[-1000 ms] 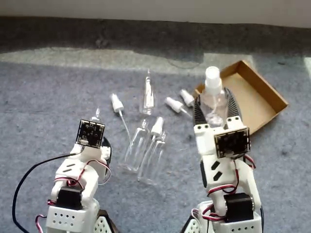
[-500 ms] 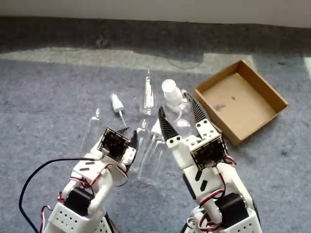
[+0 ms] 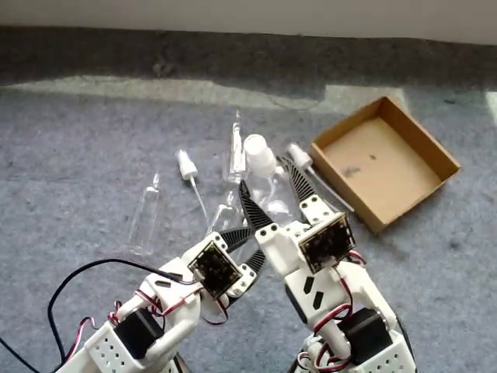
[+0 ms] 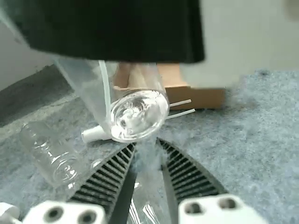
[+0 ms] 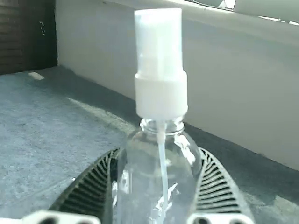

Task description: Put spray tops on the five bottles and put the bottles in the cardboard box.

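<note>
My right gripper (image 3: 265, 176) (image 5: 159, 161) is shut on a clear bottle (image 3: 272, 193) (image 5: 158, 177) held above the middle of the carpet. A white spray top (image 3: 259, 154) (image 5: 160, 70) sits on its neck. My left gripper (image 3: 256, 242) (image 4: 145, 143) stands open just below the bottle's round base (image 4: 138, 115), its fingertips close to it with nothing between them. Other clear bottles lie on the carpet at the left (image 3: 145, 211) (image 4: 51, 154), at the back (image 3: 237, 149) and half hidden by the arms (image 3: 221, 217). The cardboard box (image 3: 429, 155) (image 4: 201, 97) is empty.
Three loose spray tops lie on the grey carpet, one left of the bottles (image 3: 186, 166) and two near the box (image 3: 300, 156), their thin tubes trailing. A white wall base runs along the far edge. Open carpet lies at the left and front right.
My right arm carried the capped bottle left, from beside the box to the middle. My left arm swung right and brought its gripper up to the bottle's base.
</note>
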You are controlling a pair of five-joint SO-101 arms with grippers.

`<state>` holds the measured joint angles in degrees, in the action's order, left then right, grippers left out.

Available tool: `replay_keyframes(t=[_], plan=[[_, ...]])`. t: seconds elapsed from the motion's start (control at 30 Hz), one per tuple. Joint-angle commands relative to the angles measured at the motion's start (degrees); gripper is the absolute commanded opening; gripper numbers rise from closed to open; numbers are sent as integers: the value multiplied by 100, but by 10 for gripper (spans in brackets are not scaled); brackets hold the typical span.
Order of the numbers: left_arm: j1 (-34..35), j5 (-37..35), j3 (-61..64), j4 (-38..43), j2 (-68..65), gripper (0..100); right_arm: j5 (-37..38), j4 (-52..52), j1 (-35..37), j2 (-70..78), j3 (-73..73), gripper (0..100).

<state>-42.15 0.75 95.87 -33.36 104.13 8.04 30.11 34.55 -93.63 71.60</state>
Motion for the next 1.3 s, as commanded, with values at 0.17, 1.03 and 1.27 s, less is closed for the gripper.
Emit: replay_keyframes(t=[0.17,1.03,1.27], plan=[[-84,9,119,501,66,5,-563,4,57,-92,-66,91],[-505,-686,119,440,66,5,-2215,-312,57,-92,954,91],[-453,-659,75,475,66,5,-2215,-321,48,-92,1024,91]])
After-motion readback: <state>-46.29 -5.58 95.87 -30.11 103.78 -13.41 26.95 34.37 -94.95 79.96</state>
